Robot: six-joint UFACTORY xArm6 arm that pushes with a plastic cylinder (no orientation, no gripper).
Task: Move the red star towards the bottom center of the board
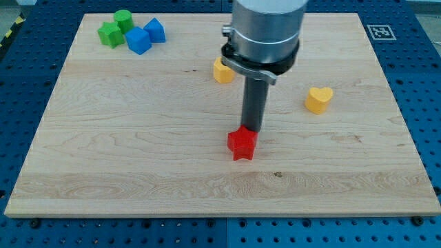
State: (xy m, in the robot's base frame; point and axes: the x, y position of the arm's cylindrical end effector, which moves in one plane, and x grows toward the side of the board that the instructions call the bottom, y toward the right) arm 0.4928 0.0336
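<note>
The red star [242, 145] lies on the wooden board [138, 158], a little below the board's middle. My tip [250, 129] stands at the star's upper edge, on the side toward the view's top, and looks to be touching it. The dark rod rises from there to the grey arm body at the view's top.
A yellow block [222, 71] lies left of the rod, partly behind the arm. A yellow heart [318, 99] lies to the right. At the upper left are a green star [109, 34], a green cylinder [123, 19] and two blue blocks [138, 40] [155, 30].
</note>
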